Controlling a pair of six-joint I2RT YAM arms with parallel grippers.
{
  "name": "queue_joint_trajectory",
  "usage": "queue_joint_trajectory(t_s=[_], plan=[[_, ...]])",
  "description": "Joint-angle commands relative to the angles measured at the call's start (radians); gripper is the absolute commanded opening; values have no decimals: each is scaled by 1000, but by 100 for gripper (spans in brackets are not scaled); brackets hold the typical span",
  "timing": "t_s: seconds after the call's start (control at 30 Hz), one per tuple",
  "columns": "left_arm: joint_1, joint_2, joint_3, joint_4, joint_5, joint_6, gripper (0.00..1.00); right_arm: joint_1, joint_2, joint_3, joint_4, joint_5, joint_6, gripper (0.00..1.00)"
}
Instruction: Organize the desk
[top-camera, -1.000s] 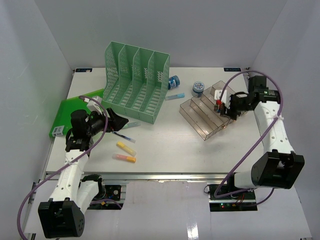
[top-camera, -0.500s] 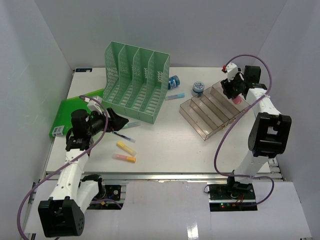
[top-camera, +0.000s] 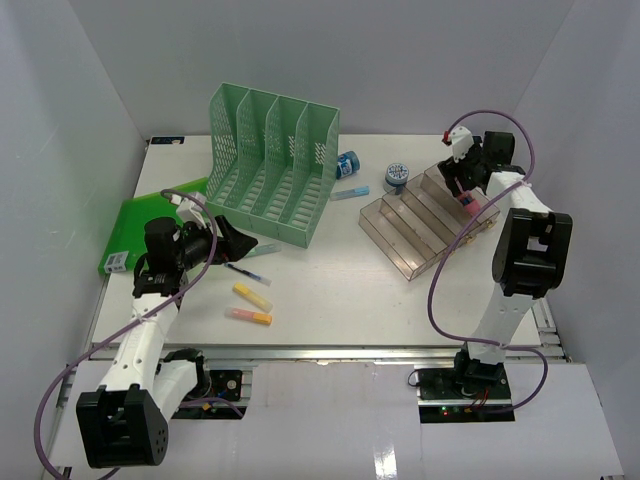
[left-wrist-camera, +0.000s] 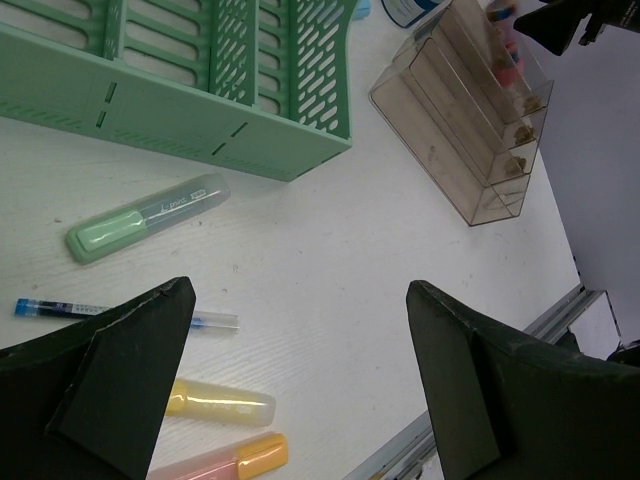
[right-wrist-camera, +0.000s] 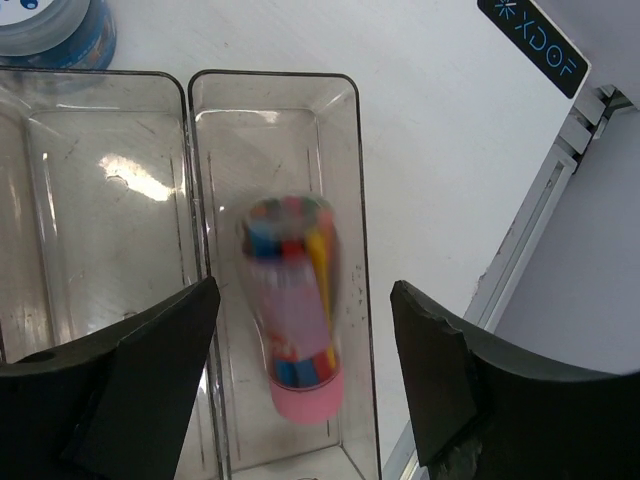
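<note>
The large flat white desk (top-camera: 340, 280) spreads beneath both our arms, walled in white, and the green mesh file rack (top-camera: 272, 165) standing toward its back left is our landmark. In front of the rack lie a pale green highlighter (left-wrist-camera: 145, 218), a thin blue pen (left-wrist-camera: 120, 313), a yellow highlighter (left-wrist-camera: 220, 400) and a pink-and-orange one (left-wrist-camera: 225, 460). Our left gripper (left-wrist-camera: 300, 290) hangs over them, jaws spread wide and empty. To the right of the rack sits a clear tiered plastic tray (top-camera: 425, 225). Our right gripper (right-wrist-camera: 302, 290) hovers above its end compartment, jaws wide apart, with a blurred pink tube of coloured pens (right-wrist-camera: 295, 320) below it.
</note>
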Motion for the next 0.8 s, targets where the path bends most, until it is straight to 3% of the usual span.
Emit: queue_joint_trajectory(t_s=[0.0, 0.17, 0.33, 0.43, 0.53, 0.67, 0.77], plan=[[0, 19, 25, -7, -19, -8, 98, -8, -64, 5, 44, -43, 4, 84], [0, 67, 43, -54, -66, -43, 98, -8, -205, -30, -75, -236, 55, 97], [2, 64, -7, -133, -96, -184, 93, 14, -371, -115, -347, -691, 90, 98], [0, 10, -47, -201, -128, -270, 82, 64, -514, -279, -315, -732, 115, 98], [-1, -27, -40, -302, -179, -324, 74, 80, -648, -481, -172, -738, 214, 98], [-5, -19, 13, -460, -284, -353, 70, 76, -684, -524, -140, -712, 228, 97], [-13, 35, 51, -533, -355, -389, 60, 75, -692, -539, -140, -737, 228, 97]])
